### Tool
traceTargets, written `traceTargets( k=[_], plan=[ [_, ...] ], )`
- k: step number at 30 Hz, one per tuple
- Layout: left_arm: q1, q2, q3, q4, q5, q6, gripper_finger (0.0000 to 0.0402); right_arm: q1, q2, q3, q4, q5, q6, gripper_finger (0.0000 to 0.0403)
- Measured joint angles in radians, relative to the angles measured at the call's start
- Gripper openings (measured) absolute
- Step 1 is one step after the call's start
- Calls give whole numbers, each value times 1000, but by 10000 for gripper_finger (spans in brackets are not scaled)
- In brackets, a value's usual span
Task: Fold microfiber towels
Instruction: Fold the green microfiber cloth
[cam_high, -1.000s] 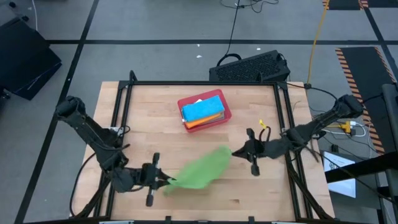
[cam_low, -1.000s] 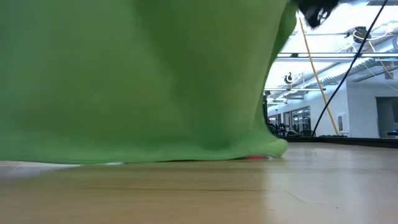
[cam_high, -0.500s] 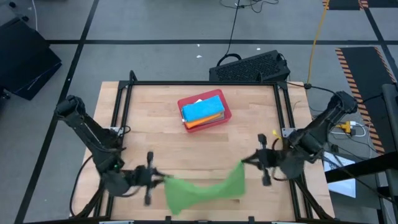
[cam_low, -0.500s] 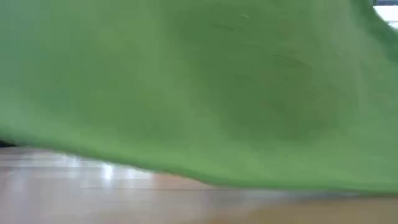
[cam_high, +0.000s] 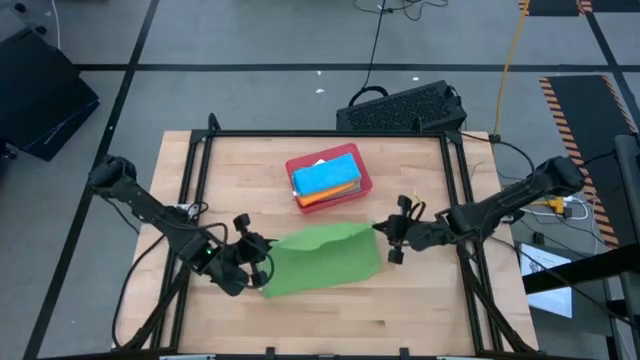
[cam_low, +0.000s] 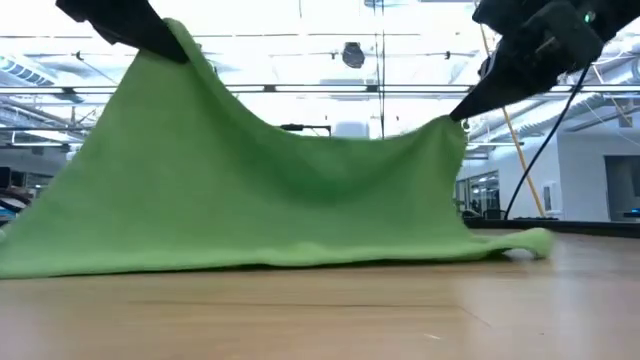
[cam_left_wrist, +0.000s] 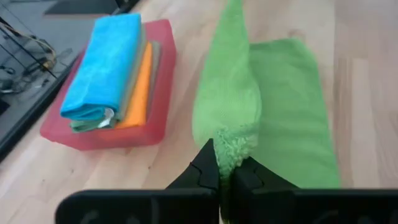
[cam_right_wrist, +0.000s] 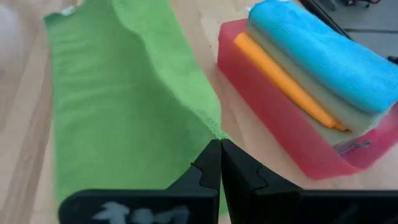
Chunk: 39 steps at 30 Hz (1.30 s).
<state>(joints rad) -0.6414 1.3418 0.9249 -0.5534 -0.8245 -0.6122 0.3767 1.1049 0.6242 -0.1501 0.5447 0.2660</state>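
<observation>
A bright green microfiber towel (cam_high: 322, 262) lies partly spread on the wooden table's near middle. Its near edge (cam_low: 250, 262) rests on the wood and its far edge is raised. My left gripper (cam_high: 260, 268) is shut on the towel's left raised corner. My right gripper (cam_high: 380, 233) is shut on the right raised corner. In the low view the towel sags between the two held points like a tent. A red tray (cam_high: 356, 190) farther back holds folded towels: a bright blue one (cam_high: 326, 176) on top, and orange (cam_left_wrist: 140, 93) below. My left gripper pinches the towel's left raised corner (cam_left_wrist: 235, 148) between its two fingers, slanting down from the table's left side. That corner stands above the table (cam_low: 178, 38); the cloth falls from it to the wood. My right gripper pinches the towel's right raised corner (cam_right_wrist: 214, 129) between its two fingers, slanting down from the table's right side. The corner is held up (cam_low: 452, 120), lower than the left one. The edge between the two holds sags slightly.
The red tray sits just beyond the towel's far edge. A black metal frame (cam_high: 320, 134) borders the table. A dark keyboard-like object (cam_high: 405, 108) lies beyond the far edge. Bare wood (cam_high: 420, 300) shows to the near right of the towel.
Both grippers swung the hanging towel toward the table's near edge, then came back toward the far edge and down. The towel, first stretched in the air between them, now has its near part laid out on the table while both held corners stay raised.
</observation>
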Motion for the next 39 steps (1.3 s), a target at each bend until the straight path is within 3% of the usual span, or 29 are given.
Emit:
traceTargets(
  k=[6, 12, 18, 27, 35, 39],
  plan=[
    [-14, 0, 0, -1, 56, 1, 10, 6, 0, -62, 93, -45, -21, 0],
    [-42, 0, 0, -48, 32, -14, 6, -5, 8, -110, 196, -51, -39, 0],
    [-62, 26, 0, -101, 52, -55, 4, -2, 38, -178, 364, -199, 56, 0],
    [-66, 119, 0, -67, 126, -94, 7, -3, 68, -213, 371, -317, 204, 0],
    [-68, 178, 0, 24, 208, -106, 16, -2, 130, -214, 412, -486, 277, 0],
    [-75, 198, 0, 30, 225, -133, 8, -2, 169, -214, 426, -499, 295, 0]
  ],
)
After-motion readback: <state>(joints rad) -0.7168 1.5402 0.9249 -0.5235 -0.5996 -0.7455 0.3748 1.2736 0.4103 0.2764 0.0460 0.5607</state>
